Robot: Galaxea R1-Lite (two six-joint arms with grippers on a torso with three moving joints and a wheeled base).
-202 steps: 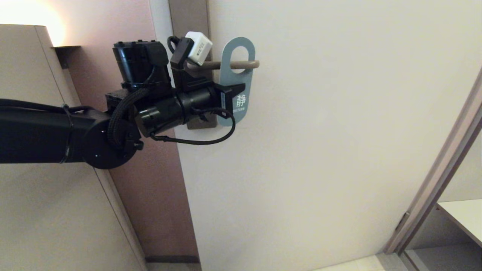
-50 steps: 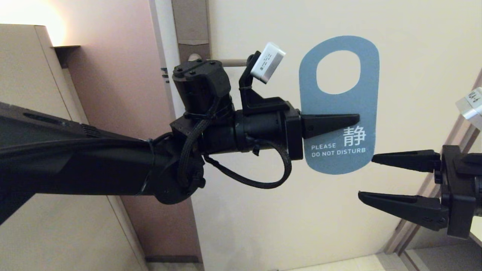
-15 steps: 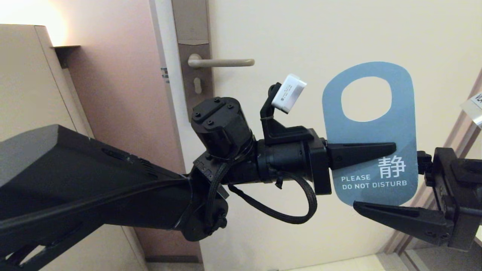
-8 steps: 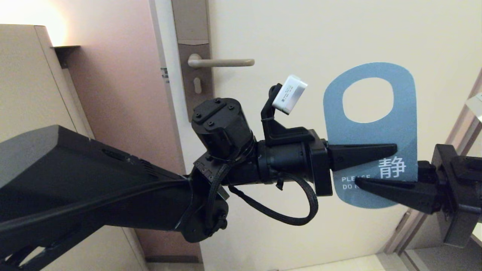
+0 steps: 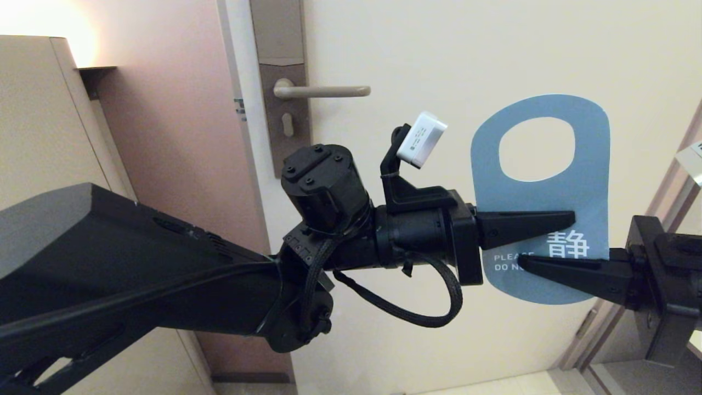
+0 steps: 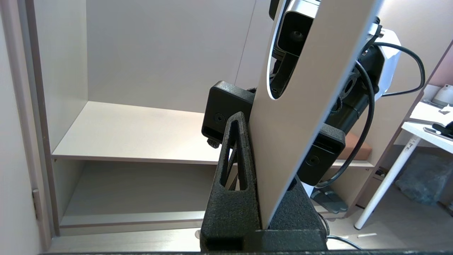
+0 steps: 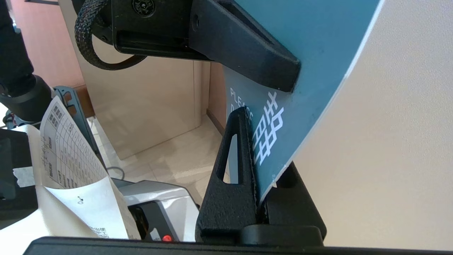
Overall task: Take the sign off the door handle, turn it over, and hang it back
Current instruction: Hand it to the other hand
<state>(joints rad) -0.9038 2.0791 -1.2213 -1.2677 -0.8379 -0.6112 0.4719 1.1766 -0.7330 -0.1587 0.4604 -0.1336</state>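
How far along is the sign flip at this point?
Done: the sign is off the door handle. In hand: left gripper and right gripper both clamp its lower part, blue face toward the head camera. Left: release one grip, turn it over, rehang it.
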